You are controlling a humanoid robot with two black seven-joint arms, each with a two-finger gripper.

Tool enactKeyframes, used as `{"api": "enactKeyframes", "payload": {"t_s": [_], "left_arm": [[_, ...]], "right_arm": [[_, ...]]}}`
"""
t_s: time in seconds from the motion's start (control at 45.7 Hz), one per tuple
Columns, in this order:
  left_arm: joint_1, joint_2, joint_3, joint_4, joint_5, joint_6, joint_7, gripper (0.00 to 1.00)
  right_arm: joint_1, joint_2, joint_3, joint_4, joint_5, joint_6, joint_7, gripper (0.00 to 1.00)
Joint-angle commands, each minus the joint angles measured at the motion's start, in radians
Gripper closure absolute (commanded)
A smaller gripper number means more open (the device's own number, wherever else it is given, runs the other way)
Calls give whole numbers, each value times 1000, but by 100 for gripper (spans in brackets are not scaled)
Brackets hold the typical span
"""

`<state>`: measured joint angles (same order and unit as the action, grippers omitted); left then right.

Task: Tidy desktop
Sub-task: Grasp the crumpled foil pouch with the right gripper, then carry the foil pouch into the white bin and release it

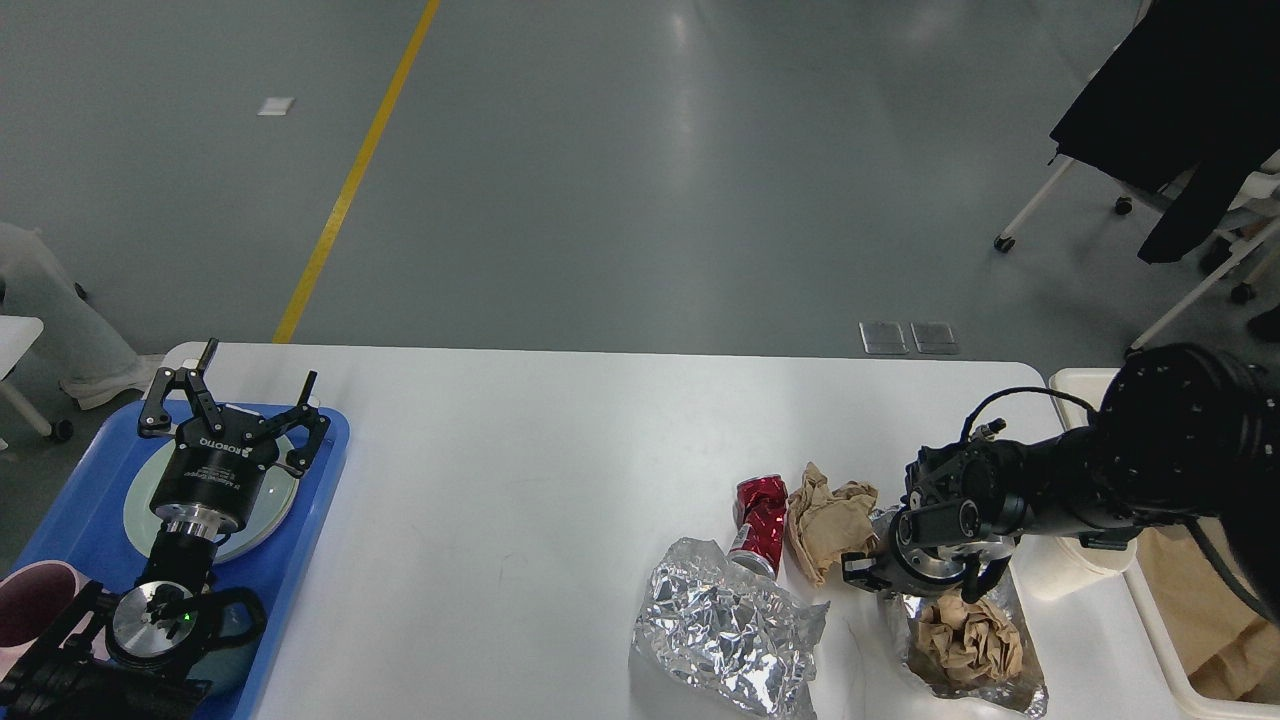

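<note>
Mostly crinkled silver foil (pixel 725 625) and crumpled brown paper (pixel 828 518) on smooth white desktop (pixel 520 480).

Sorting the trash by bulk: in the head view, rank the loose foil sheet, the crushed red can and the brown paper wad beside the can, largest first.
1. Crumpled silver foil sheet
2. Crumpled brown paper wad
3. Crushed red metal can, though it looks close to the wad in size

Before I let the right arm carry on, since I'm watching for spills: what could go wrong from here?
The right gripper sits low over the foil sheet holding a crumpled brown paper; dragging could tear or scatter it. The paper cup stands right beside the forearm and could be tipped. The crushed red can and another paper wad lie close and could be shoved.
</note>
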<state>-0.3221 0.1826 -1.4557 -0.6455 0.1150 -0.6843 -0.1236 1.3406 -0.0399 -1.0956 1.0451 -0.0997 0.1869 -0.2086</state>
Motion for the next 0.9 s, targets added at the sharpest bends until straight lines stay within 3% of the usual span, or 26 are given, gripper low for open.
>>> {"api": "enactKeyframes", "payload": {"t_s": [0.0,0.175,0.307,0.591,0.723,0.876], "left_arm": [[0,0,0,0,0,0,1,4],[0,0,0,0,0,0,1,4],[-2,0,0,0,0,0,1,4],[0,0,0,0,0,0,1,4],[0,0,0,1,0,0,1,4],[0,0,0,1,0,0,1,4]], "right_arm": [[2,2,3,7,0,2,0,100],[38,-5,6,42,8,16,-17,100],[169,-60,2,154,49,135,-40,100],[561,-121,-105,410,153,289,-40,100],[744,-178,-161,473,153,428,-38,100],[997,-247,-260,542,153,511,-20,100]]}}
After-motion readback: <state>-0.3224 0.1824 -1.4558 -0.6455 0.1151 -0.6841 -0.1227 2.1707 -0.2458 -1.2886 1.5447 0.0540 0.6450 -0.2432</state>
